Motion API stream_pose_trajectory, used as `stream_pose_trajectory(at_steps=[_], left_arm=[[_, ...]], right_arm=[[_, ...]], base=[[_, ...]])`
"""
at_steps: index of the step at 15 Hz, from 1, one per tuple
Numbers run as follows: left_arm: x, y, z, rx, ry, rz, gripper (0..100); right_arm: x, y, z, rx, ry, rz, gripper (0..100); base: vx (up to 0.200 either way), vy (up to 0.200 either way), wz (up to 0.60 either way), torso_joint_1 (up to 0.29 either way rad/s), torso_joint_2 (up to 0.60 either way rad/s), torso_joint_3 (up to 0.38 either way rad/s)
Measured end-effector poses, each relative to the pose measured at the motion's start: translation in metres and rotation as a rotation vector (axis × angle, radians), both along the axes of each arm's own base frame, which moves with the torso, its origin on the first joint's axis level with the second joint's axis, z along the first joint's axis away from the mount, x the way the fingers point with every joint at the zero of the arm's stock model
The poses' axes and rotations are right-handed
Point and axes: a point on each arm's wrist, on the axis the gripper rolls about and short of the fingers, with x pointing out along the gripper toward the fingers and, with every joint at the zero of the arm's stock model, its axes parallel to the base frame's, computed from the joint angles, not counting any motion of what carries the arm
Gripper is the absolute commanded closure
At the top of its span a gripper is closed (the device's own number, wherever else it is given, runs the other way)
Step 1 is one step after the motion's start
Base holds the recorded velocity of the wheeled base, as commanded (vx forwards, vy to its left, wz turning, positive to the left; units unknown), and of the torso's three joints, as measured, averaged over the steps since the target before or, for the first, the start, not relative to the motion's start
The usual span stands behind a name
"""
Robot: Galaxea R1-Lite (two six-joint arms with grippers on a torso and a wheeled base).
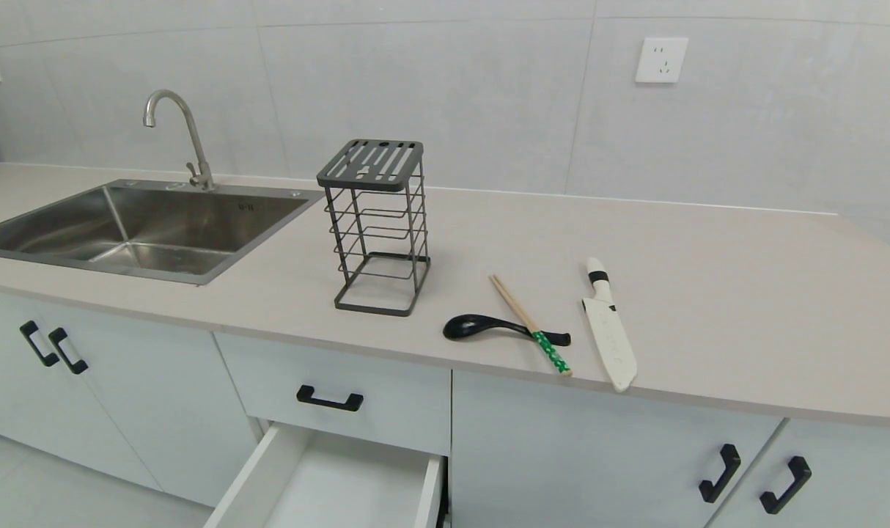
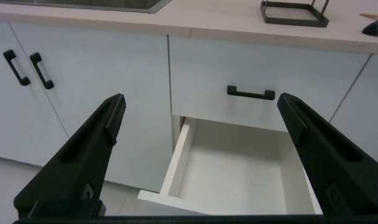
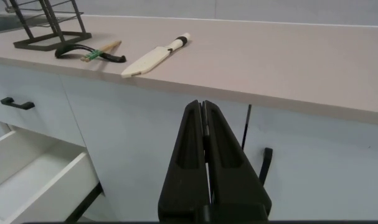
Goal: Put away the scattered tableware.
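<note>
On the counter near its front edge lie a black spoon (image 1: 489, 327) (image 3: 83, 52), a pair of chopsticks (image 1: 530, 325) (image 3: 103, 50) with green ends lying across the spoon's handle, and a white knife (image 1: 608, 334) (image 3: 154, 55). A dark wire rack (image 1: 375, 227) (image 3: 45, 25) stands to their left. Below the counter a white drawer (image 1: 328, 484) (image 2: 238, 171) (image 3: 33, 174) is pulled out, with nothing inside. My left gripper (image 2: 201, 124) hangs open in front of that drawer. My right gripper (image 3: 204, 118) is shut and holds nothing, low in front of the cabinet under the knife.
A steel sink (image 1: 133, 227) with a tap (image 1: 185, 132) sits at the left of the counter. Cabinet doors with black handles (image 1: 53, 348) (image 1: 753, 477) (image 2: 27, 65) flank the drawers. A shut drawer (image 1: 331, 381) (image 2: 251, 93) sits above the pulled-out one. A wall socket (image 1: 661, 60) is behind.
</note>
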Motion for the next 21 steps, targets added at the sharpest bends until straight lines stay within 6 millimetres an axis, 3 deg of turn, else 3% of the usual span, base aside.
stream_pose_trajectory(at_steps=[12, 21], left_arm=[[0.0001, 0.0, -0.0003, -0.001, 0.001, 0.001, 0], [0.0001, 0.0, -0.0004, -0.001, 0.001, 0.001, 0]], right_arm=[[0.0, 0.0, 0.0, -0.002, -0.001, 0.0, 100], [0.0, 0.0004, -0.0015, -0.026, 0.01, 0.015, 100]], base=[[0.0, 0.0, 0.0, 0.186, -0.47, -0.288], [0.0, 0.0, 0.0, 0.023, -0.06, -0.035]])
